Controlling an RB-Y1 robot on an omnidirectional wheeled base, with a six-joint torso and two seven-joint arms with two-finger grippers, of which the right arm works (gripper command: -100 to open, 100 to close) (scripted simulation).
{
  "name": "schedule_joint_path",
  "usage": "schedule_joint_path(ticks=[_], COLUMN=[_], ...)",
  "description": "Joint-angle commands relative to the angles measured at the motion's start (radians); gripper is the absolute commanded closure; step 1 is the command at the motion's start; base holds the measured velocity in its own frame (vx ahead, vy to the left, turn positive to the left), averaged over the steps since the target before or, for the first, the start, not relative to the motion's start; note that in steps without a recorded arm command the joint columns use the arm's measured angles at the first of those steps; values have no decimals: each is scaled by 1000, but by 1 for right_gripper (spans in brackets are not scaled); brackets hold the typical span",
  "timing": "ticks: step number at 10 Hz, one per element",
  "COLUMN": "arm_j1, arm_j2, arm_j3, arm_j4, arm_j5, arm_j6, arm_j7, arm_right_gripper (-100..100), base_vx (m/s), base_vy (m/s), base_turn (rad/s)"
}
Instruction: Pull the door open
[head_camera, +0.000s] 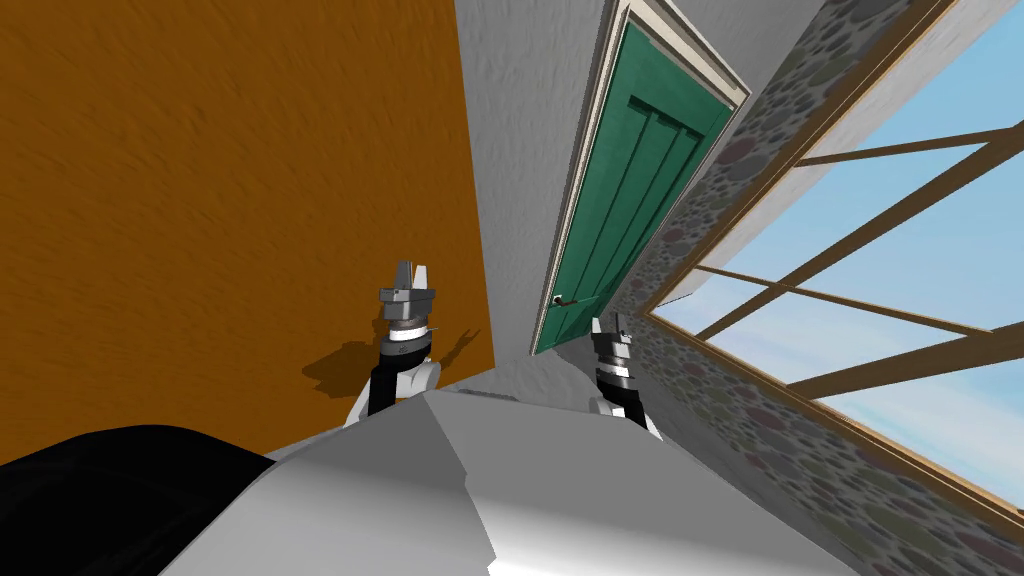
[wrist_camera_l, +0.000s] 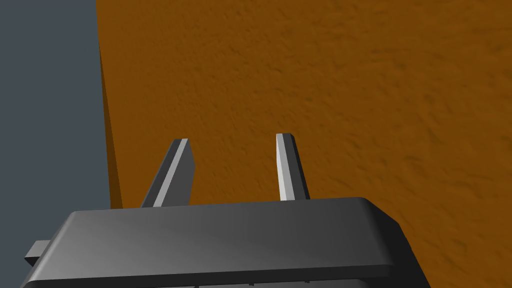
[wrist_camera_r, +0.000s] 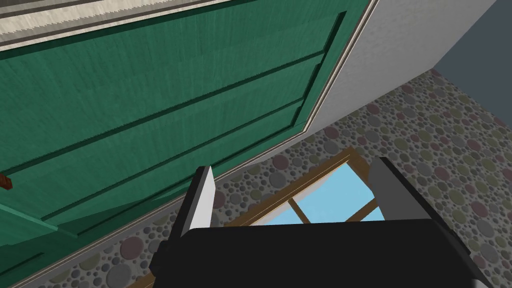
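A green panelled door (head_camera: 640, 190) sits in a pale frame (head_camera: 585, 170) between a white wall and a pebble-patterned wall. Its small dark lever handle (head_camera: 567, 299) is low on the door's left side. My right gripper (head_camera: 608, 320) hangs open just right of the handle, a short gap away and touching nothing. In the right wrist view the open right gripper (wrist_camera_r: 295, 170) points at the door (wrist_camera_r: 150, 100) and the pebble wall beside it, with nothing between its fingers. My left gripper (head_camera: 412, 272) is open in front of the orange wall (wrist_camera_l: 325, 90), fingers (wrist_camera_l: 285, 160) empty.
A large orange wall (head_camera: 230, 200) stands close on the left, with a white wall strip (head_camera: 515, 150) beside the door. On the right, the pebble wall (head_camera: 700, 360) holds a big window (head_camera: 900, 290) with brown bars. A black area (head_camera: 90, 500) lies at the lower left.
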Motion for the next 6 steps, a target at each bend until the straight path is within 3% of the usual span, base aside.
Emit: schedule_joint_path(ticks=[1,6], arm_j1=[-15,-43], arm_j2=[-16,-41], arm_j3=[8,14], arm_j4=[50,180], arm_j5=[0,-2], arm_j6=[-19,-45], arm_j7=[-10,-24], arm_right_gripper=[-100,-100], base_vx=[55,36], base_vy=[-68,-63], base_turn=[234,89])
